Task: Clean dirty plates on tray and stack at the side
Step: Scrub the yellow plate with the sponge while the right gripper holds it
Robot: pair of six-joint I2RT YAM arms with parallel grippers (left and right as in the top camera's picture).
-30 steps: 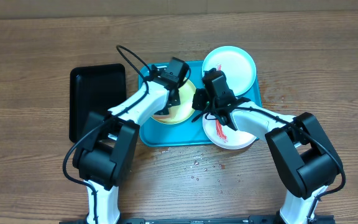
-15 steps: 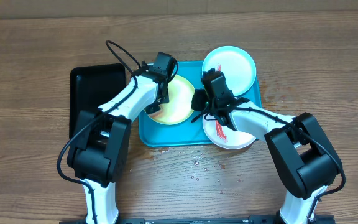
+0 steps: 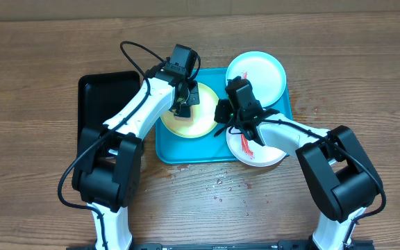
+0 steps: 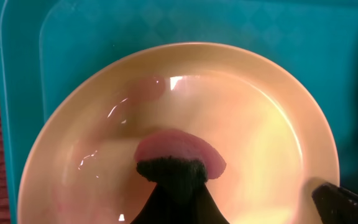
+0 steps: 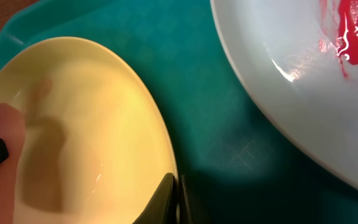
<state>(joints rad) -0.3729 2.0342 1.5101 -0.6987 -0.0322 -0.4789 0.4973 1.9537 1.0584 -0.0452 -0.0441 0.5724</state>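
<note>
your left gripper (image 3: 185, 105) pinches the pink sponge (image 4: 178, 155) at the yellow plate's (image 3: 201, 123) middle; your right gripper (image 5: 176, 199), nearer its right rim, pinches that rim.

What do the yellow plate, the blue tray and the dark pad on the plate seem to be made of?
The yellow plate looks like glossy hard plastic or melamine, given its sharp highlights. The tray looks like matt plastic with a faint diamond texture. The dark pad is probably sponge or foam: fuzzy edge, pink-stained tip.
</note>
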